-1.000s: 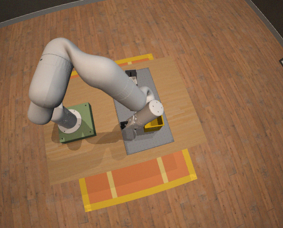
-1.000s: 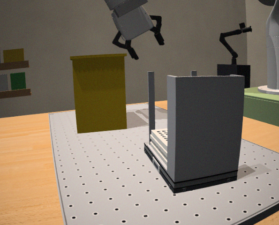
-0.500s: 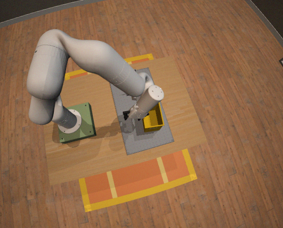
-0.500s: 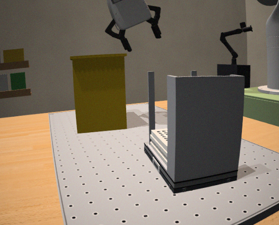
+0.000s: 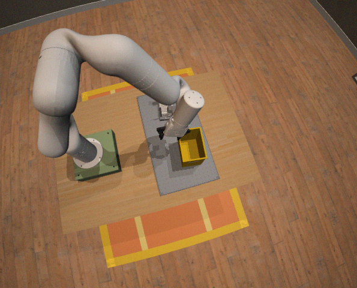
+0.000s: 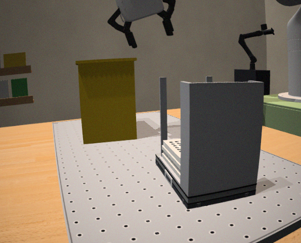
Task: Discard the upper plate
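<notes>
The grey stack rack K1 (image 6: pixel 213 138) stands on the perforated grey plate. Two white 96-well plates lie stacked inside it; the upper plate (image 6: pixel 172 146) shows at its open left side, the lower one sits just under it. In the overhead view the rack (image 5: pixel 165 111) is partly hidden by my arm. The yellow plastics bin W1 (image 6: pixel 107 100) stands upright behind the rack; it also shows in the overhead view (image 5: pixel 192 147), open and empty. My gripper (image 6: pixel 149 37) is open and empty, high in the air above the space between bin and rack. In the overhead view only part of the fingers shows (image 5: pixel 161 132).
The green robot base block (image 5: pixel 97 155) stands to one side of the grey perforated plate (image 5: pixel 176 142). Orange and yellow floor markings (image 5: pixel 172 227) lie beside the table. A second dark arm (image 6: pixel 252 49) stands in the background, and wall shelves (image 6: pixel 9 78) hold coloured boxes.
</notes>
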`<state>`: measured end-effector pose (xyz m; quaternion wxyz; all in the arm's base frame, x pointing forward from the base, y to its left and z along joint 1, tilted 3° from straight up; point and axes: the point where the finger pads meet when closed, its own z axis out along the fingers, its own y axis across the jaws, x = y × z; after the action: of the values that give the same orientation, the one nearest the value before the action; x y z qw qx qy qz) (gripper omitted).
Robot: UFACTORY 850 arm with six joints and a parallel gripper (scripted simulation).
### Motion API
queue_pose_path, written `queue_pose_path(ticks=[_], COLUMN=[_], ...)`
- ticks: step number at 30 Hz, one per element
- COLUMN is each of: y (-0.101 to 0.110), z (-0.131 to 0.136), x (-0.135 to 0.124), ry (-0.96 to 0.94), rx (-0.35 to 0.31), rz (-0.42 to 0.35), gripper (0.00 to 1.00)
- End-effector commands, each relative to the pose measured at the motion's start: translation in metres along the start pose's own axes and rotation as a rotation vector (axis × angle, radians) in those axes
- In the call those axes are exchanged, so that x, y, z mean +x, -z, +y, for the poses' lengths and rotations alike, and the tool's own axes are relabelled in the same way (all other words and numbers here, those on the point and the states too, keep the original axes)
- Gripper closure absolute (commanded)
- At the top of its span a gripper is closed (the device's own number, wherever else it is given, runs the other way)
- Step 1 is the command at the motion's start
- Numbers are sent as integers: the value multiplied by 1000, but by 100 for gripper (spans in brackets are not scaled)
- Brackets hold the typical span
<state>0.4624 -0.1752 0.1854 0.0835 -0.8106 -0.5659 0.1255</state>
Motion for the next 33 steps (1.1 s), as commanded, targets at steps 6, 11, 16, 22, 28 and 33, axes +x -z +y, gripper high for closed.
queue_pose_path(ticks=[6,11,16,22,28,33], y=[6,6,5,1,7,15], z=[10,13,18,23,22,21], x=[39,54,78,106,125,148], ry=[-4,-5,-7,-7,-8,-8], rx=[-55,-74,-112,-131,-167,-185], rz=[-3,-2,2,6,15,20], gripper=[0,0,0,0,0,0])
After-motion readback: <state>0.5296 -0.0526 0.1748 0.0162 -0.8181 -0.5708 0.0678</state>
